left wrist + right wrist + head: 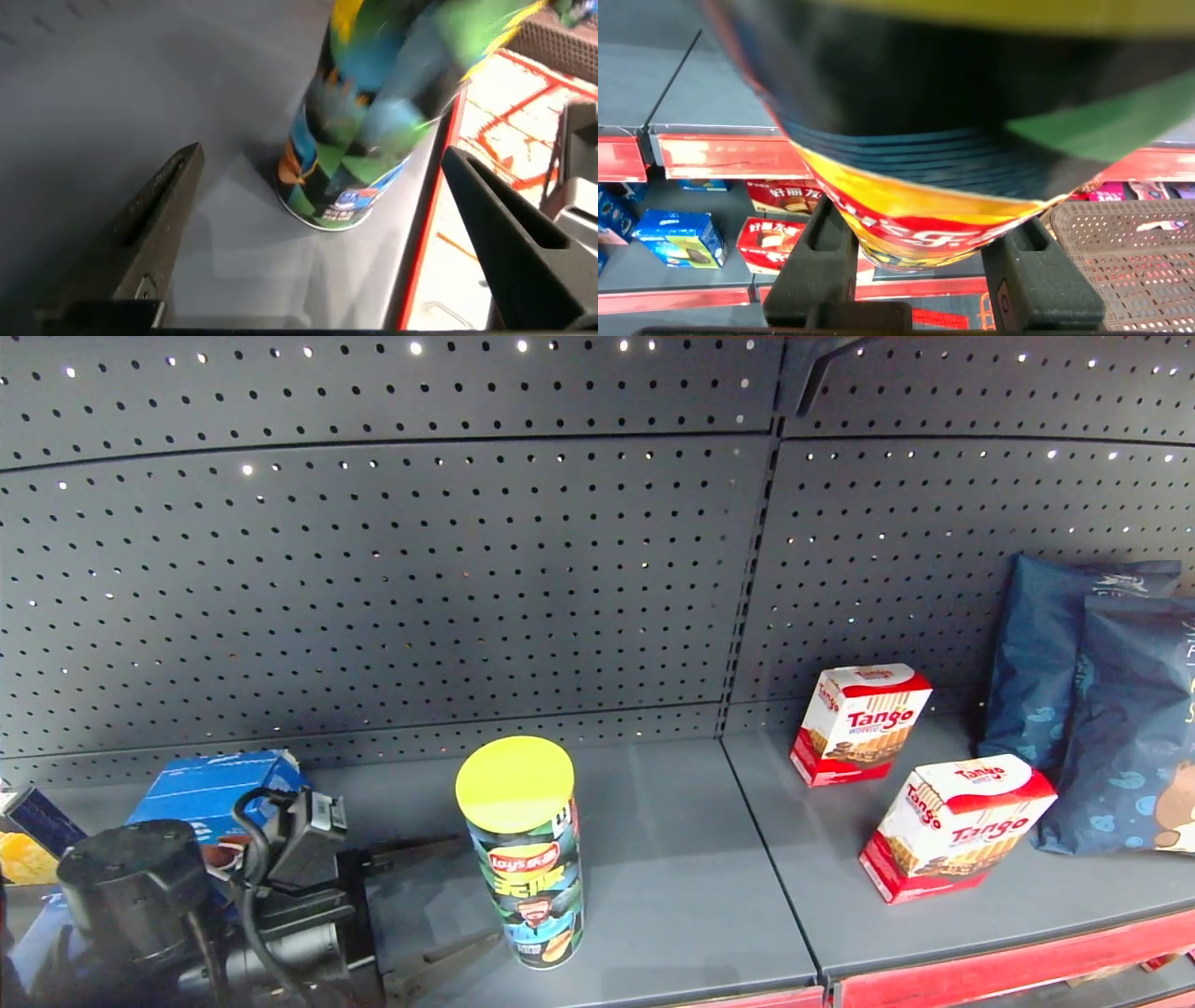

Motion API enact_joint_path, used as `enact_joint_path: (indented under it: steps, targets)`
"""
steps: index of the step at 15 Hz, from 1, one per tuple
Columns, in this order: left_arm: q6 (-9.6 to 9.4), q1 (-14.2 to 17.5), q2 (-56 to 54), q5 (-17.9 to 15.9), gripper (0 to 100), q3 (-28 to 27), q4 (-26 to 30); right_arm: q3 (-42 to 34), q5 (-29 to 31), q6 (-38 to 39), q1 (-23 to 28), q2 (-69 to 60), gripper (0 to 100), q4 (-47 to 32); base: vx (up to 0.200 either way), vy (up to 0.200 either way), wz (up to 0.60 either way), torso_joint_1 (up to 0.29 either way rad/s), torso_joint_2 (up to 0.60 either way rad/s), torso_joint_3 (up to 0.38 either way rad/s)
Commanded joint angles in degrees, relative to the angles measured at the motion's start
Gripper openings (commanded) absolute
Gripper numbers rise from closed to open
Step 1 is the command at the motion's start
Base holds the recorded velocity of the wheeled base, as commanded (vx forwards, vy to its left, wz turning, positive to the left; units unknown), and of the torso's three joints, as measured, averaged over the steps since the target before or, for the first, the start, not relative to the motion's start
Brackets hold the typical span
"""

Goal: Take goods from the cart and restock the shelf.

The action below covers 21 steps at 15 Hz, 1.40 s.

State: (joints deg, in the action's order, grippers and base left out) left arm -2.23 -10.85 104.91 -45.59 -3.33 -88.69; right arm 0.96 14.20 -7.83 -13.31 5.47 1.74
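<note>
Left end effector [439, 896] hangs low over the shelf [672, 859] with its fingers spread wide, gripping nothing. The chips can [527, 859] stands upright at its 3 o'clock in the head view, just off the fingertips and in line with the gap between them. As far as the left wrist view tells, it is apart from both. I read this as the placing step for this can being finished, with the can near the shelf's front edge. Right end effector [924, 252] is pinching a second can [924, 140] between its two pads. Next, I judge, the left arm should draw straight back toward 9 o'clock without brushing the tall, easily tipped can. The second can then needs a bare spot, perhaps between the chips can and the wafer boxes [868, 723] at its 3 o'clock.
</note>
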Motion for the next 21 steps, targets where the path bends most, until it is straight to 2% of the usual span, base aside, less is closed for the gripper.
enact_joint_path:
  steps: [1,5,6,9,10,12,13,15,16,17,18,19,20,21]
  targets:
    - [0.03,1.80,-7.88,-0.11,100,1.92,0.09,0.00,-0.05,0.00,-0.05,0.06,0,0.01,0.000,0.000,0.00,0.000,0.00,0.000]
    - [0.47,1.88,-14.56,0.24,100,2.80,0.27,0.09,0.04,0.00,-0.05,0.06,0,0.01,0.000,0.000,0.00,0.000,0.00,0.000]
    - [1.44,2.06,-16.32,0.33,100,2.80,0.27,0.18,0.04,0.00,-0.05,0.06,0,0.01,0.000,0.000,0.00,0.000,0.00,0.000]
    - [7.42,5.84,-27.04,0.42,100,2.98,1.06,0.79,0.30,0.00,-0.05,0.06,0,0.10,0.000,0.000,0.00,0.000,0.00,0.000]
    - [8.21,7.25,-29.41,0.50,100,3.15,2.11,0.79,0.30,0.00,-0.05,0.06,0,0.10,0.000,0.000,0.00,0.000,0.00,0.000]
    - [8.03,10.41,-32.58,1.38,100,3.24,5.10,0.97,0.30,-0.08,-0.05,0.06,0,0.10,0.000,0.000,0.00,0.000,0.00,0.000]
    - [8.56,12.17,-36.62,5.34,100,3.24,6.77,1.15,0.30,-0.17,-0.05,0.06,0,0.37,0.000,0.000,0.00,0.000,0.00,0.000]
    - [8.30,13.57,-41.37,13.86,100,3.15,11.61,1.23,0.39,-0.17,-0.05,0.06,0,1.68,0.000,0.000,0.00,0.000,0.00,0.000]
    - [8.03,13.57,-45.59,20.81,100,3.15,16.44,1.76,0.30,-0.26,-0.05,0.06,0,1.77,0.000,0.000,0.00,0.000,0.00,0.000]
    - [8.21,13.49,-49.63,23.62,100,3.15,20.92,2.55,0.04,-0.26,-0.05,0.06,0,1.60,0.000,0.000,0.00,0.000,0.00,0.000]
    - [8.38,13.57,-54.73,24.67,100,3.15,26.64,2.90,-0.05,-0.26,-0.05,0.06,0,1.60,0.000,0.000,0.00,0.000,0.00,0.000]
    - [8.38,13.66,-55.08,24.67,100,3.15,27.08,2.90,-0.05,-0.26,-0.05,0.06,0,1.51,0.000,0.000,0.00,0.000,0.00,0.000]
    - [8.30,13.75,-66.33,26.43,100,2.80,39.82,2.99,0.21,-0.44,-0.05,0.06,0,1.68,0.000,0.000,0.00,0.000,0.00,0.000]
    - [8.30,13.75,-72.74,28.98,100,2.36,47.64,3.08,0.30,-0.44,-0.05,0.06,0,1.68,0.000,0.000,0.00,0.000,0.00,0.000]
